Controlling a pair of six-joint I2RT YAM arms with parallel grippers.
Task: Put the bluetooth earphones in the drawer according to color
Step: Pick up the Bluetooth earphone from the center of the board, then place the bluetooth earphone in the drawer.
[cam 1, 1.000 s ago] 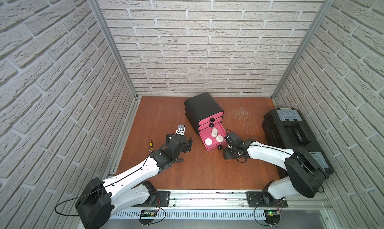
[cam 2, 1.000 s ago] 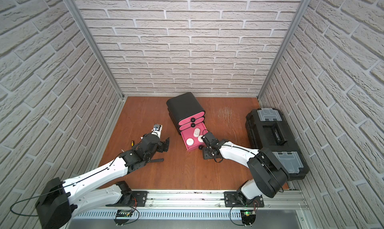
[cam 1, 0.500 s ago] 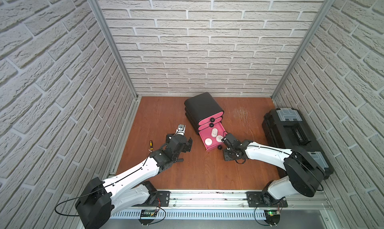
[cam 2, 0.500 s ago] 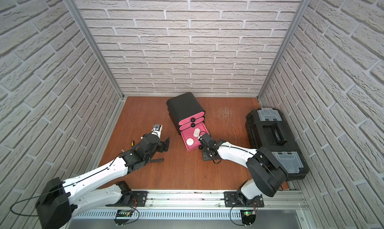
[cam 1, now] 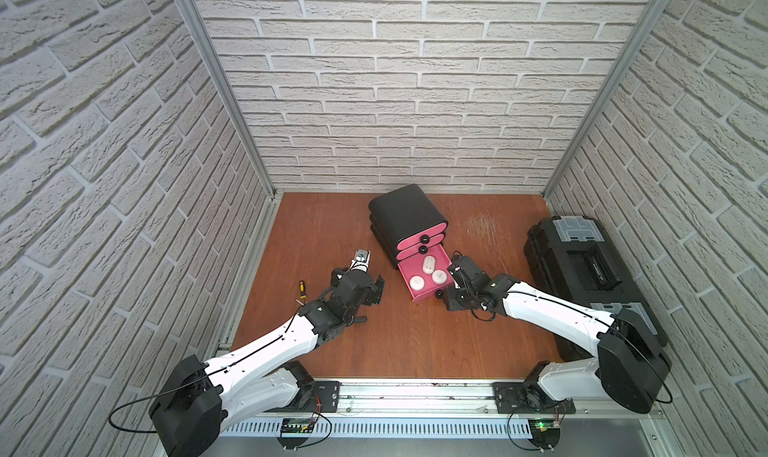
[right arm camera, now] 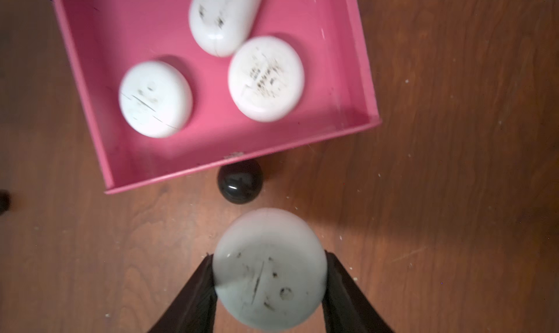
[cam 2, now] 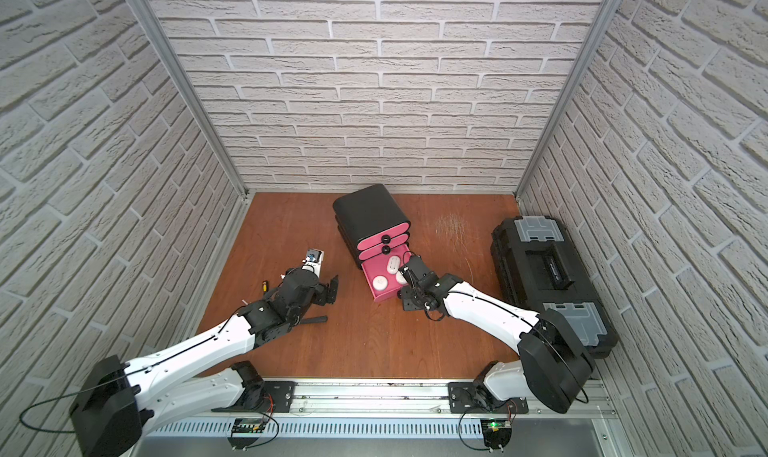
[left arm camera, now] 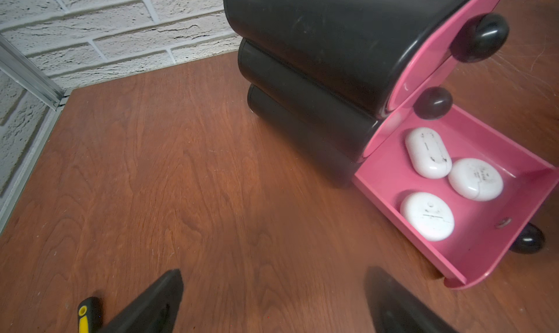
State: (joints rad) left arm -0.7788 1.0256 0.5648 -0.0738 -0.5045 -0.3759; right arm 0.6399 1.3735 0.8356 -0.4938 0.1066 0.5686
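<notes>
The drawer cabinet is black with pink fronts, and its bottom drawer is pulled out. Three white bluetooth earphones cases lie in the drawer: an oblong one and two round ones. My right gripper is shut on another white round case, over the table just in front of the drawer's knob. In a top view the right gripper sits at the drawer's front right corner. My left gripper hangs open and empty over bare table left of the cabinet.
A large black toolbox lines the right wall. A yellow-and-black screwdriver lies by the left wall, close to the left gripper's finger. A black tool handle sticks out from under the left arm.
The right gripper has risen slightly, and its jaws have narrowed onto the white case. The left arm has not moved.
</notes>
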